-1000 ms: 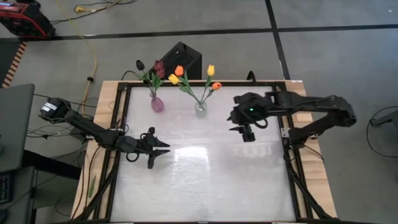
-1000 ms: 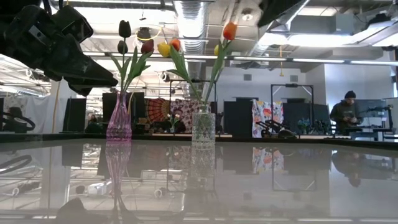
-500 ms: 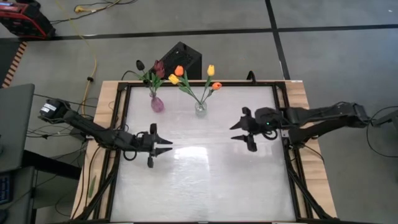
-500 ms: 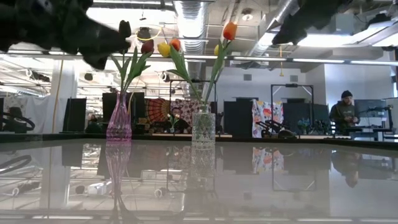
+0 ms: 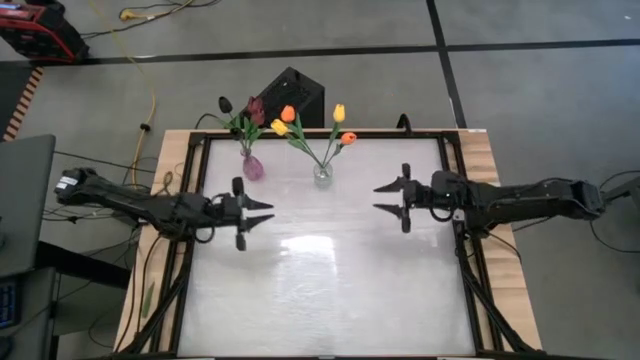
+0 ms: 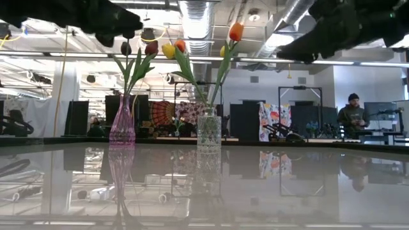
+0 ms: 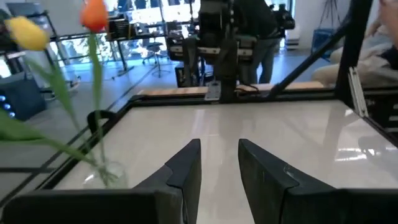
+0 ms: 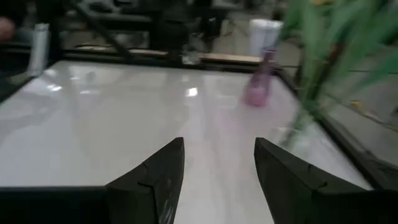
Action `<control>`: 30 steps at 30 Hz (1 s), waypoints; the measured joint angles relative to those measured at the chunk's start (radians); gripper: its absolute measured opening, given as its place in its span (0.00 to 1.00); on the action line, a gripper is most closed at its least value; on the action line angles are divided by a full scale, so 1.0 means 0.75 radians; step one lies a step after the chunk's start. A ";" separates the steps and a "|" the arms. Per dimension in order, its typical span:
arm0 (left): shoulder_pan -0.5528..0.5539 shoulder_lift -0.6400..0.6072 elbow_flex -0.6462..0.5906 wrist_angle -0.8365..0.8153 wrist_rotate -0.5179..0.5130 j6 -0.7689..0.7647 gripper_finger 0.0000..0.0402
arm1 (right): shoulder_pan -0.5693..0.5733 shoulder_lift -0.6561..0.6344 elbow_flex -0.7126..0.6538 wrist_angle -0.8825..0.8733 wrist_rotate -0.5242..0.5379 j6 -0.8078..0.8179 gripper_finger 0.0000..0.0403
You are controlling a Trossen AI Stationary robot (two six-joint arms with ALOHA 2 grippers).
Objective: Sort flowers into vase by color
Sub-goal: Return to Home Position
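Two vases stand on their bases near the table's far edge. The pink vase holds dark maroon tulips. The clear vase holds orange and yellow tulips; the left wrist view shows an orange head and a yellow head. My left gripper is open and empty, level, just on the near side of the pink vase. My right gripper is open and empty, right of the clear vase, pointing left.
The white tabletop has a black frame around its edge. A black box sits on the floor behind the far edge. A person stands far off in the room.
My left gripper has moved toward the far edge, closer to the pink vase, and risen. My right gripper has swung from pointing down to level, pointing toward the table's left, as its arm stretched out low. Both stay open. The vases and flowers have not moved.
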State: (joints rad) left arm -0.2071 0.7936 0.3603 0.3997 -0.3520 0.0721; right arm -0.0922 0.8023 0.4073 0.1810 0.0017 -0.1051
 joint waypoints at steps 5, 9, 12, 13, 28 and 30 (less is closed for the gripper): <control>0.014 -0.297 0.003 -0.289 0.058 -0.098 0.24 | -0.104 -0.118 -0.096 0.065 -0.003 0.009 0.55; 0.014 -0.501 0.003 -0.477 0.128 -0.200 0.24 | -0.174 -0.188 -0.213 0.246 -0.011 0.010 0.54; 0.014 -0.594 -0.002 -0.548 0.183 -0.248 0.24 | -0.230 -0.192 -0.308 0.420 -0.064 0.065 0.51; 0.014 -0.616 -0.016 -0.547 0.197 -0.253 0.24 | -0.249 -0.191 -0.333 0.461 -0.084 0.094 0.51; 0.014 -0.799 -0.305 -0.429 0.244 -0.318 0.24 | -0.320 -0.278 -0.413 0.362 -0.146 0.200 0.29; 0.014 -0.810 -0.324 -0.428 0.246 -0.318 0.24 | -0.331 -0.317 -0.413 0.290 -0.146 0.215 0.26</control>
State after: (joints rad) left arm -0.1967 0.1862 0.1174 0.0787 -0.1678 -0.1662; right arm -0.3407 0.5642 0.0978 0.3984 -0.1080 0.0562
